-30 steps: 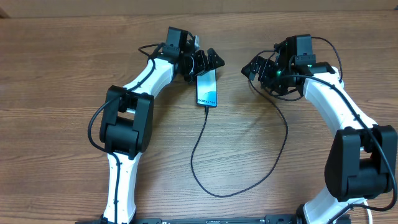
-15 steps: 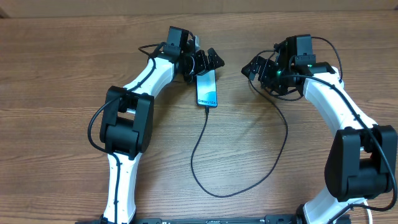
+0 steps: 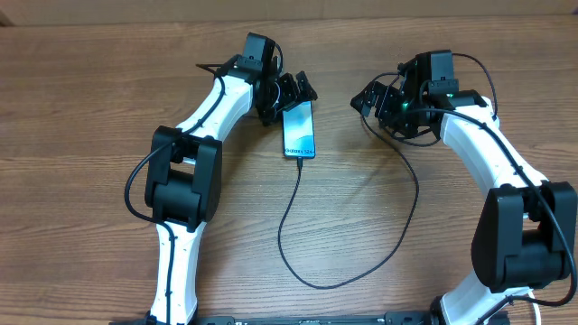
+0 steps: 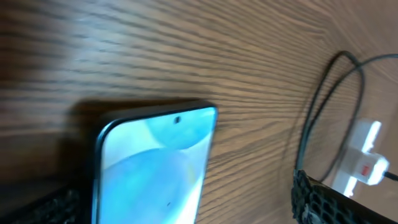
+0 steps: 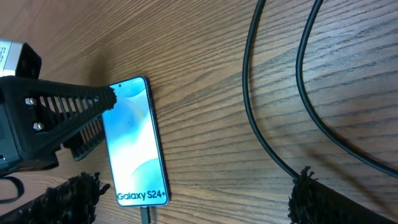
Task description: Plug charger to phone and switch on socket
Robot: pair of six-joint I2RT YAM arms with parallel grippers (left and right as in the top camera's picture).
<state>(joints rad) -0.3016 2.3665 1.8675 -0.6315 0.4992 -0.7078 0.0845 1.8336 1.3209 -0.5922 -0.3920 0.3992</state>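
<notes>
The phone (image 3: 299,131) lies flat on the wood table with its blue screen up. It also shows in the right wrist view (image 5: 134,143), reading "Galaxy S24+". The charger's thin black cable (image 3: 289,226) has its tip in the phone's lower end (image 5: 146,214), loops toward me and runs up to the right arm. My left gripper (image 3: 291,90) is open, its fingers either side of the phone's top end (image 4: 155,162). My right gripper (image 3: 370,97) is open and empty, right of the phone. A white piece with a red switch (image 4: 367,165), the socket, shows only in the left wrist view.
Black cable strands (image 5: 273,112) cross the wood in front of my right gripper. More thin black cables (image 4: 323,106) run beside the socket piece. The left arm's links (image 3: 185,171) stretch along the table's left side, and the right arm's (image 3: 506,171) along its right.
My left gripper and wrist have shifted slightly left and away, and the phone's top end has moved a little left with them. The right arm has not moved.
</notes>
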